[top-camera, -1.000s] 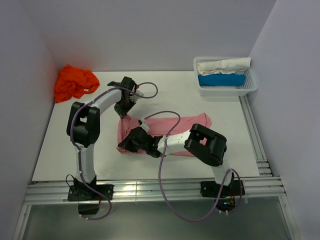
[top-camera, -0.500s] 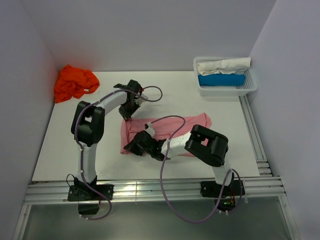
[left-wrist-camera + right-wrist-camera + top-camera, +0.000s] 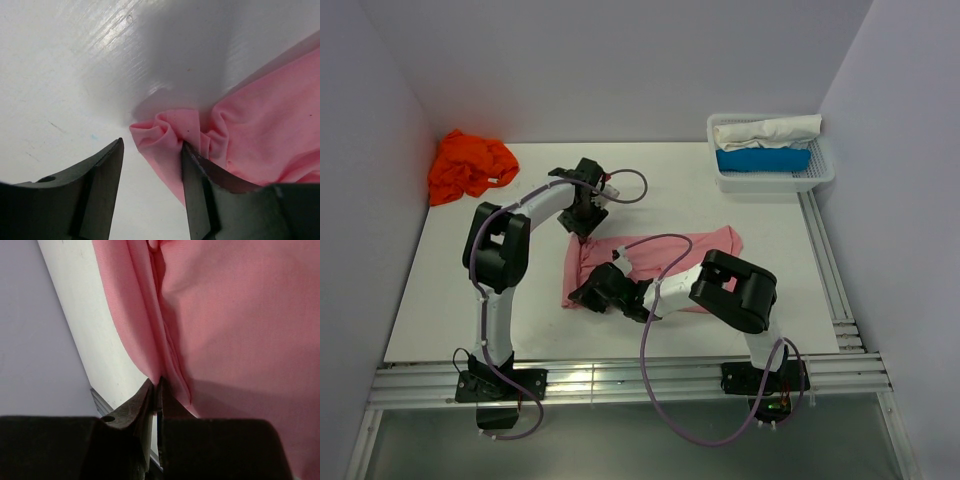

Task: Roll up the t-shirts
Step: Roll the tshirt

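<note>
Left gripper [image 3: 152, 146] gapes beside the pink t-shirt [image 3: 260, 140], corner bunched; right gripper [image 3: 156, 384], clamped on its edge, could drag it askew.

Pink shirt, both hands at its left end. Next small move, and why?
Probably open the right hand. The left hand is open, with the pink shirt's bunched corner loose on the table between its fingers, while the right is pinched shut on the near corner. Releasing it would let that end lie flat for rolling.
</note>
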Available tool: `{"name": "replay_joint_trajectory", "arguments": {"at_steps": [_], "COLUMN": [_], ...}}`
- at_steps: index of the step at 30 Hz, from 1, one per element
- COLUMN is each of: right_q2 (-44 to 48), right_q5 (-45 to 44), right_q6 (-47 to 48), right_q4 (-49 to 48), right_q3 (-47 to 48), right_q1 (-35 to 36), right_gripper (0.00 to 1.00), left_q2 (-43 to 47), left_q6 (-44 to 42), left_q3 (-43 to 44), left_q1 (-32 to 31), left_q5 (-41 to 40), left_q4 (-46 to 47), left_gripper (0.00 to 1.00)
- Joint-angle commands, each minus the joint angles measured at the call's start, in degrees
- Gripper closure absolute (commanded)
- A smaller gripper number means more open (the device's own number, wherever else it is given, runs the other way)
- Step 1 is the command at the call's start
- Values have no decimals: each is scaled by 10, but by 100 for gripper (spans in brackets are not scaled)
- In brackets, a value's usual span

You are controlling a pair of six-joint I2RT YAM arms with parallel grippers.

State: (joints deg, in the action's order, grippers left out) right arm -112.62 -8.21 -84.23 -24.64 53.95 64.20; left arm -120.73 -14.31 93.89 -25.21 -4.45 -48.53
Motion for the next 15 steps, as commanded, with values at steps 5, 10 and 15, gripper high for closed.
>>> {"name": "replay_joint_trajectory", "arguments": {"at_steps": [5,10,15], "right_q2": [10,12,13], "right_q5": [-12,-15,-16], "right_q6": [-20,-22,-27], "right_q4": [-3,-1,-6], "right_q3": [-10,-13,-17], "right_q1": [5,4,4], "right_gripper": [100,100,100], "left_q2": [33,32,32], "left_q6": [-9,-13,-34], "left_q3": [52,110,133], "left_q1": [10,46,90], "left_q5": [76,147,264], "left_q4": [-5,-54,-98], "left_gripper": [40,38,38]}}
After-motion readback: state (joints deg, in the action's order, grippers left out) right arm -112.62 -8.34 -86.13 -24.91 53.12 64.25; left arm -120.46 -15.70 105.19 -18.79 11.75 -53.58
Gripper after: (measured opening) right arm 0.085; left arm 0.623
